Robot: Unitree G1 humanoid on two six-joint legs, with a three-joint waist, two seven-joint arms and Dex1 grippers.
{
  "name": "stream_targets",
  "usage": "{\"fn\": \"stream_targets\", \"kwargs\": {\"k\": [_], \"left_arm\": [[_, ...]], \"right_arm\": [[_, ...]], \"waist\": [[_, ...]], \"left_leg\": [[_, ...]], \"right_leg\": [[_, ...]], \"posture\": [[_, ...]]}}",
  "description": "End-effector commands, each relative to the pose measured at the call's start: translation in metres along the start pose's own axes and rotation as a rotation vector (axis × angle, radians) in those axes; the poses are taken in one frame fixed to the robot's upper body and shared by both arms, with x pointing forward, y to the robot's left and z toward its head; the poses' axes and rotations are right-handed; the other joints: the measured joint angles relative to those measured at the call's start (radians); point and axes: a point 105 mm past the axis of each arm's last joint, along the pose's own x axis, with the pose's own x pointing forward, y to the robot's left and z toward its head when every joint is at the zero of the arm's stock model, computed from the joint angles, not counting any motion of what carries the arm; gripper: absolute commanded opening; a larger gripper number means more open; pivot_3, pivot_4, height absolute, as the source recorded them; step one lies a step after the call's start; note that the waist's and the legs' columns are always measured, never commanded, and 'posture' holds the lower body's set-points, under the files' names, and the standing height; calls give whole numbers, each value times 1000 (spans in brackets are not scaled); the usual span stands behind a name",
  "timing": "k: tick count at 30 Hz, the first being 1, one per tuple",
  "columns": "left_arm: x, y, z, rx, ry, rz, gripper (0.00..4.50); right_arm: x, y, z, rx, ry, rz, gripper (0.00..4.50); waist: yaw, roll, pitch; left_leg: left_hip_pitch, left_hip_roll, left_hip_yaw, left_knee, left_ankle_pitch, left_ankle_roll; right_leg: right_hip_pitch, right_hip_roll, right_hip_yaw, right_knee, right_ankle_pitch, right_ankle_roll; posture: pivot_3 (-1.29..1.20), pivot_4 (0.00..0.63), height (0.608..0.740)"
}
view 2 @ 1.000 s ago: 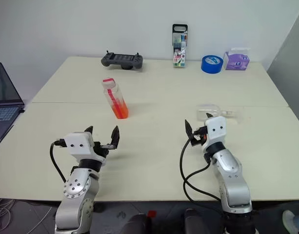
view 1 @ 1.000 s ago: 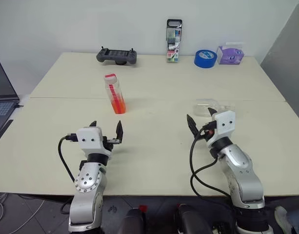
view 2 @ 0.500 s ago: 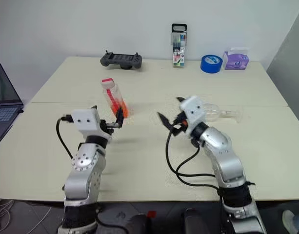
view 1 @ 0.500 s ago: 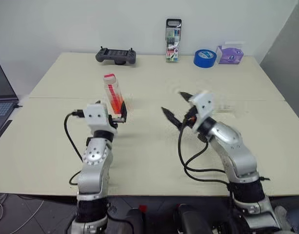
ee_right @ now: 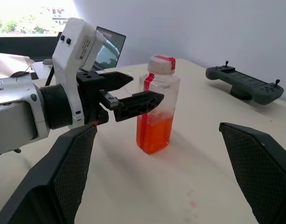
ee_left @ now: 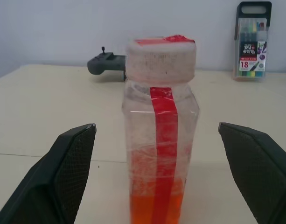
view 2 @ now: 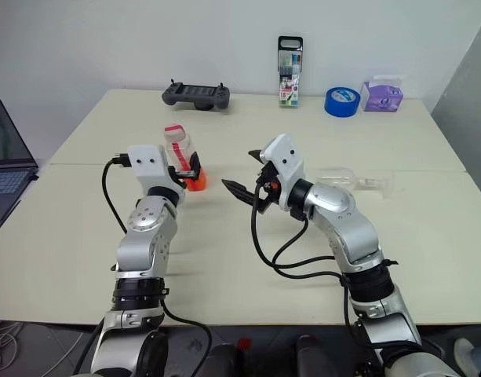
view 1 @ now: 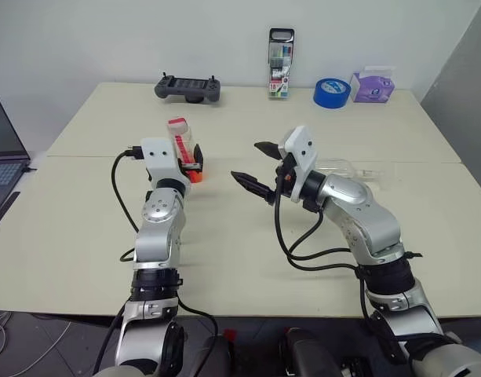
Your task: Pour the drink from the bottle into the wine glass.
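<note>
lying partly hidden behind the empty, wide-open right gripper (view 1: 256, 166), wine glass (view 1: 346, 168); bottle (ee_left: 160, 130) between the spread left gripper (ee_left: 156, 177) fingers, untouched.

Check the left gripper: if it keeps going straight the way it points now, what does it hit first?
The bottle. It stands upright, centred between the open fingers of the left gripper, apparently untouched. How much gap remains is hard to judge.

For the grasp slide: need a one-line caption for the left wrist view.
Open left gripper frames the capped bottle of orange-red drink, fingers either side, not touching.
</note>
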Motion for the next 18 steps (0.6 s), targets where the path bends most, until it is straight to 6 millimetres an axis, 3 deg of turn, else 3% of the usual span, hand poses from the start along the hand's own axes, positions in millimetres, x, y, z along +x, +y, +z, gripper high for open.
{"fn": "stream_targets", "kwargs": {"k": [1,8,11,18], "left_arm": [[9,-7,17,8,-64,-24,4482],[22,-9,17,15,-77,-13,4482],[26,-10,15,17,-76,-13,3860],[31,-10,14,24,-82,-21,1845]], "right_arm": [[0,1,20,-36,-71,16,4500],[-1,3,18,-33,-64,21,4500],[-1,4,17,-34,-62,21,4500],[-4,4,18,-33,-60,10,4500]], "waist": [[0,0,0],[0,0,0],[0,0,0],[0,0,0]], "left_leg": [[0,0,-1,0,0,0],[0,0,0,0,0,0],[0,0,0,0,0,0],[0,0,0,0,0,0]], "right_leg": [[0,0,0,0,0,0],[0,0,0,0,0,0],[0,-1,0,0,0,0],[0,-1,-1,0,0,0]], "posture": [[0,150,740],[0,150,740],[0,150,740],[0,150,740]]}}
